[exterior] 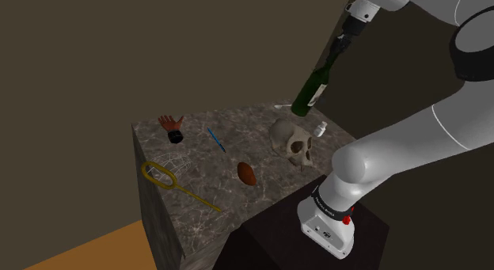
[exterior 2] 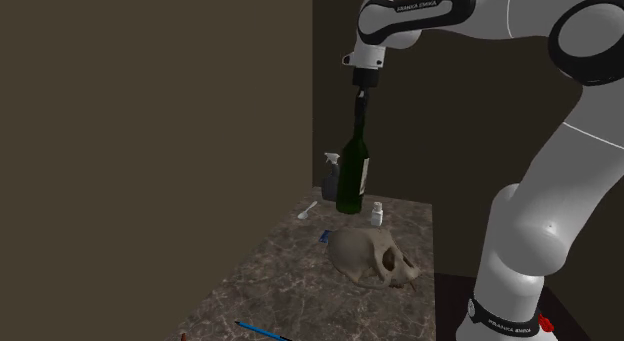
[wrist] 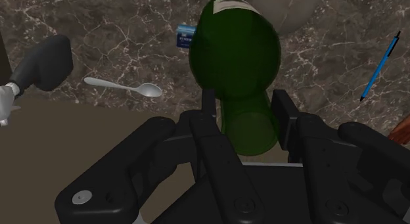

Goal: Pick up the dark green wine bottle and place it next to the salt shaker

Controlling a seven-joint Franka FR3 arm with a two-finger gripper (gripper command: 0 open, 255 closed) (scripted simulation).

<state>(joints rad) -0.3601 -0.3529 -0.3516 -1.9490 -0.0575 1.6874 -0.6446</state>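
Observation:
My gripper [exterior: 339, 48] [exterior 2: 362, 97] [wrist: 244, 104] is shut on the neck of the dark green wine bottle [exterior: 311, 90] [exterior 2: 351, 174] [wrist: 233, 52]. The bottle hangs below the fingers, leaning a little, with its base just above the far part of the marble table [exterior: 198, 161]. The small white salt shaker [exterior: 319, 130] [exterior 2: 377, 213] stands on the table close beside the bottle's base, between it and the skull. In the wrist view the bottle's body hides the table straight beneath it.
A pale skull [exterior: 291, 142] [exterior 2: 372, 255] lies near the shaker. A spoon [wrist: 125, 87], a grey spray bottle [exterior 2: 330, 175], a small blue item [wrist: 186, 37] and a blue pen [exterior: 215, 139] lie around. Farther off are a brown ball [exterior: 247, 173], a yellow racket [exterior: 170, 181] and a hand figure [exterior: 172, 127].

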